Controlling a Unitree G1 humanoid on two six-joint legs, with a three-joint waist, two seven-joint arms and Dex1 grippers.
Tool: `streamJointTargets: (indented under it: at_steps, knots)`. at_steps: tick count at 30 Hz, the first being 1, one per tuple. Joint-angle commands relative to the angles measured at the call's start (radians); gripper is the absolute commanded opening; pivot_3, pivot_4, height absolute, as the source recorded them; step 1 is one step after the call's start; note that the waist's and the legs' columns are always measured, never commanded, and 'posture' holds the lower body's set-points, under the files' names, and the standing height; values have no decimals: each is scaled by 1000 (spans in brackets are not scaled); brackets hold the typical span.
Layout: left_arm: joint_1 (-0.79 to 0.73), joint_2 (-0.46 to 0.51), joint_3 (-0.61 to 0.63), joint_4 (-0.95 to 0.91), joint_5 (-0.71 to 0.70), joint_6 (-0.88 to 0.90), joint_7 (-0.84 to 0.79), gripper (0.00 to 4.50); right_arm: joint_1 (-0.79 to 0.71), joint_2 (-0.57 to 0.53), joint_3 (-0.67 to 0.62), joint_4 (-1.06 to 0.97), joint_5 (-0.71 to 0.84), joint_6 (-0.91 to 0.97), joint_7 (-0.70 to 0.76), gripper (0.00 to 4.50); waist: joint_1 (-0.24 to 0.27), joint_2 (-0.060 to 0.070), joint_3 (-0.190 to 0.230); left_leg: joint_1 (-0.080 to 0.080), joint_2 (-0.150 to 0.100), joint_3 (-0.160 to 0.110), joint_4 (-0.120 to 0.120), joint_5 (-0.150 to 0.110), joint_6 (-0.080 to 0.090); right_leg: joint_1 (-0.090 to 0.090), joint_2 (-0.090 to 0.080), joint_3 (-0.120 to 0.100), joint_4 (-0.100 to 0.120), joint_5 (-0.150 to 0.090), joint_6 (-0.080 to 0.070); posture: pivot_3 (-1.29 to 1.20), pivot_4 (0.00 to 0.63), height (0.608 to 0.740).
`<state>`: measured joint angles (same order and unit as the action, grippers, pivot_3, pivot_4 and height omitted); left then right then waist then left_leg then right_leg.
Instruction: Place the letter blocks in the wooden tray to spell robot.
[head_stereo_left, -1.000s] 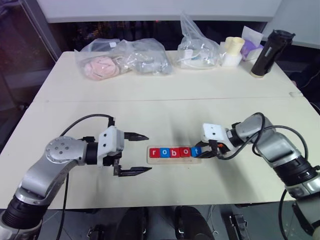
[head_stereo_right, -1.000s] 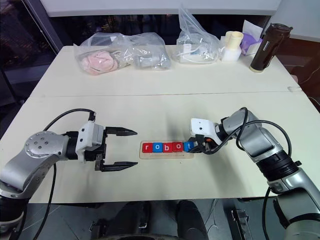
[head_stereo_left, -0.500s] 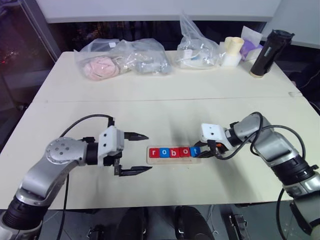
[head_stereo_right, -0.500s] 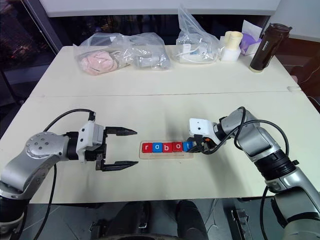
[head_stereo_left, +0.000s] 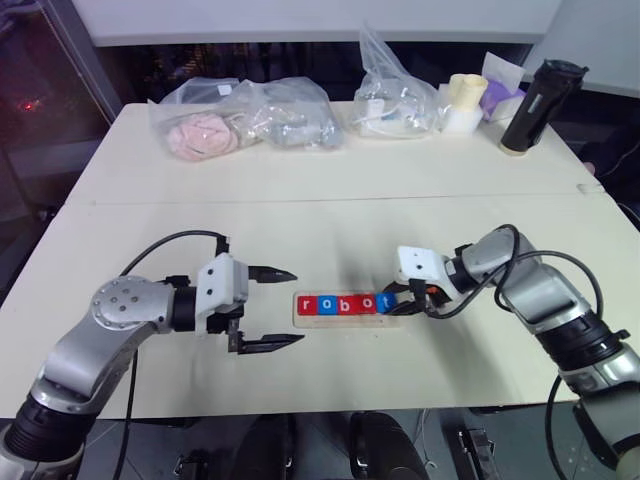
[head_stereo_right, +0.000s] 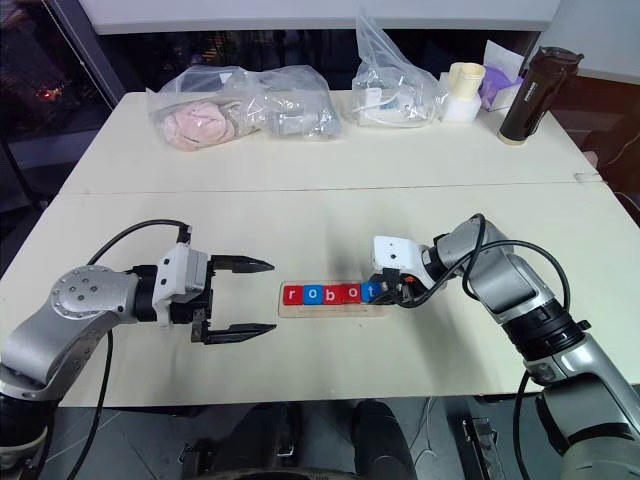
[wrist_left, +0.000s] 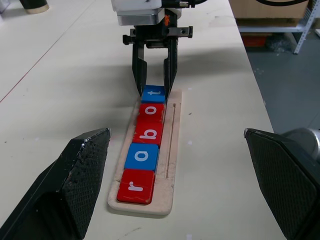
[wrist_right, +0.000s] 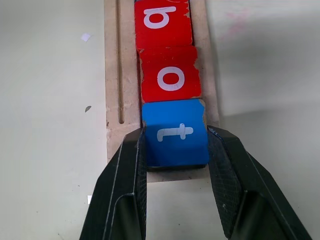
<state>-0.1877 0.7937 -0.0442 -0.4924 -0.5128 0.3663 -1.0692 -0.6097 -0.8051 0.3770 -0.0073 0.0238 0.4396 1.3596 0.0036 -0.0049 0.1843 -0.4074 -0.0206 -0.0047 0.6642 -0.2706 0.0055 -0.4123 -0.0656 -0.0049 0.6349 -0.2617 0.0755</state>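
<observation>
The wooden tray (head_stereo_left: 348, 319) lies on the table in front of me with five letter blocks in a row reading r (head_stereo_left: 307, 305), o (head_stereo_left: 325, 305), b (head_stereo_left: 346, 305), o (head_stereo_left: 367, 304), t (head_stereo_left: 385, 302). My right gripper (wrist_right: 175, 150) is shut on the blue t block (wrist_right: 176, 132) at the tray's right end, one finger on each side of it. The t block touches the red o (wrist_right: 171, 75). My left gripper (head_stereo_right: 273, 296) hovers open just left of the tray, holding nothing and pointing along the row.
Clear plastic bags (head_stereo_left: 245, 118) with soft items lie along the far edge, with another bag (head_stereo_left: 395, 90) right of them. A cream cup (head_stereo_left: 466, 95) and a black bottle (head_stereo_left: 540, 105) stand at the back right. The table's front edge runs well below the tray, with bare table between.
My right gripper has edged slightly left with the t block, closing it up against the o. The left gripper has stayed still.
</observation>
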Motion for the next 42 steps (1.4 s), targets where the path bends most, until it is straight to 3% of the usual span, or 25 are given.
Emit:
streamJointTargets:
  at_steps: [1,16,17,21,22,35,42]
  knots:
    - [6,4,26,-38,-16,-2,4,4500,-3,2,-2,-44,5,9,0,1118,0,0,0,0,0,0,0,0,0,0,0,0,0,0,0,0,150,740]
    - [4,0,23,-34,-14,-9,3,4500,2,-4,9,-79,9,51,12,1118,1,0,0,0,0,0,0,0,0,0,0,0,0,0,0,0,150,740]
    - [4,0,22,-33,-13,-10,3,4500,2,-3,8,-80,8,51,11,2183,1,0,0,0,0,0,0,0,0,0,0,0,0,0,0,0,150,740]
    - [1,0,20,-30,-12,-11,1,4500,0,0,6,-80,6,48,7,4178,1,0,0,0,0,0,0,0,0,0,0,0,0,0,0,0,150,740]
    - [0,0,20,-29,-11,-11,0,4500,-1,0,5,-80,4,48,5,4404,1,0,0,0,0,0,0,0,0,0,0,0,0,0,0,0,150,740]
    - [-1,1,19,-27,-11,-11,-3,4500,-8,-33,-113,-189,81,136,-42,4404,2,0,0,0,0,0,0,0,0,0,0,0,0,0,0,0,150,740]
    - [-18,-6,10,-21,-10,-7,-5,4500,18,-46,-100,-140,58,86,-77,4404,3,0,0,0,0,0,0,0,0,0,0,0,0,0,0,0,150,740]
